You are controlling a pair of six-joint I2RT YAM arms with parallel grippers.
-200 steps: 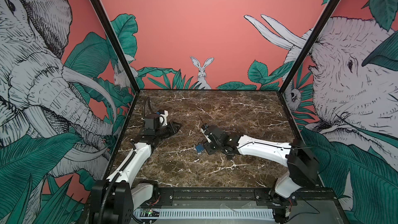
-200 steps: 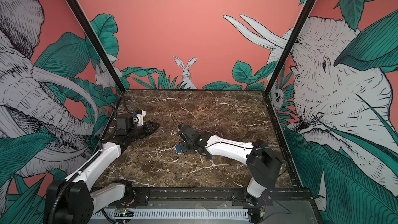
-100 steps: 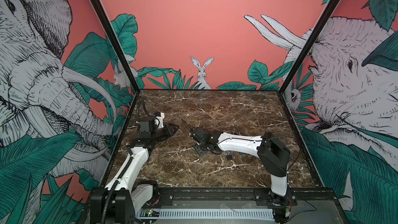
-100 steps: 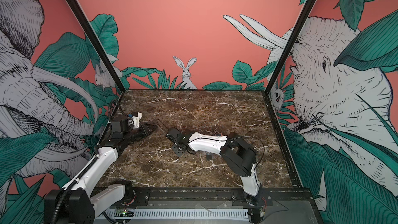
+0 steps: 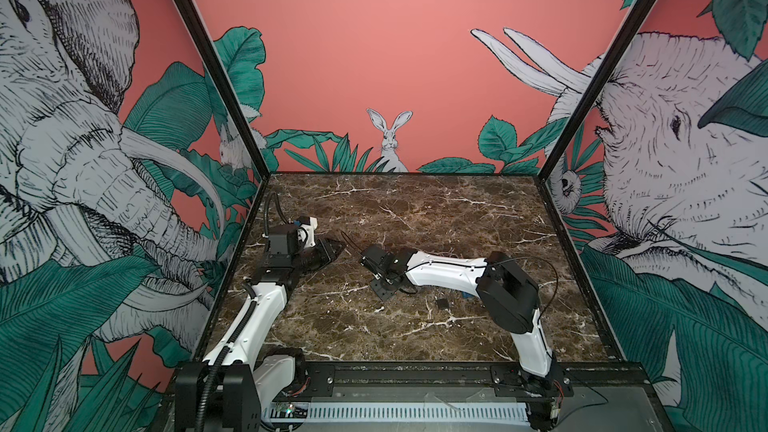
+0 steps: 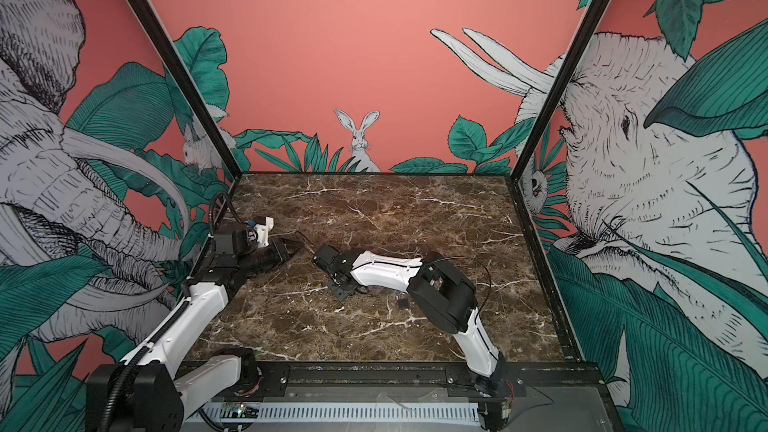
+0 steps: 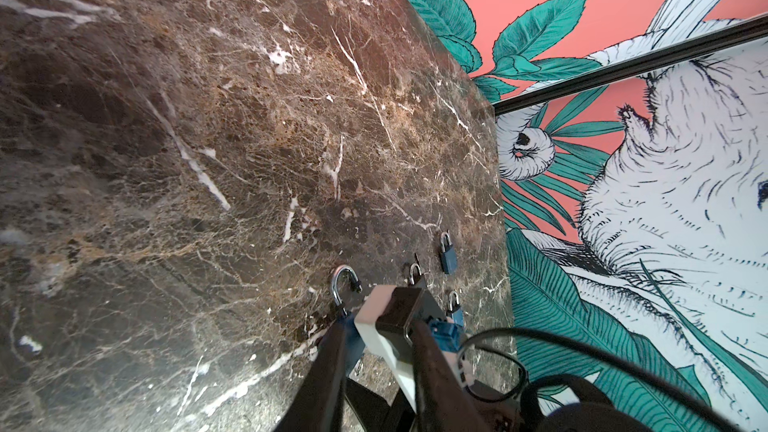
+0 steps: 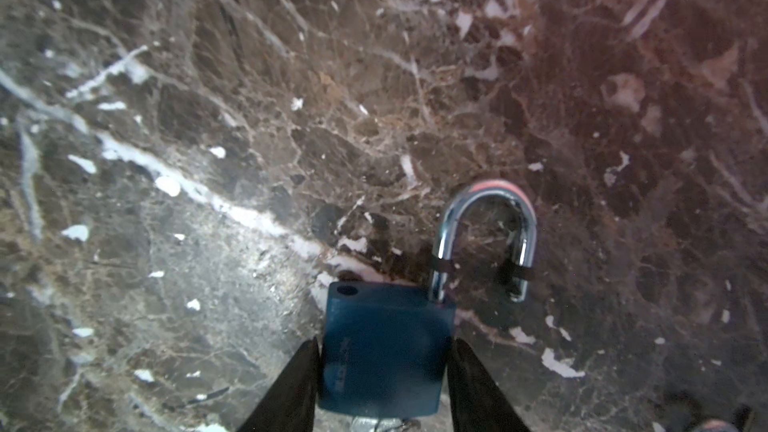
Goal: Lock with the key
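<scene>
Two grippers: the right gripper [image 8: 383, 344] is open around a blue padlock [image 8: 384, 322], shackle [image 8: 494, 194] swung open; whether the left gripper [image 7: 379, 322] holds anything, I can't tell.

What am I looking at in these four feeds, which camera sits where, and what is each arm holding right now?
You see two robot arms, the left arm and the right arm, at a marble table. Both top views look down from one camera head at the front; the other two pictures come from a camera on each wrist. The right gripper is open around a blue padlock whose shackle is swung open. The left gripper is close by; whether it holds anything I cannot tell. Other padlocks lie on the table.
</scene>
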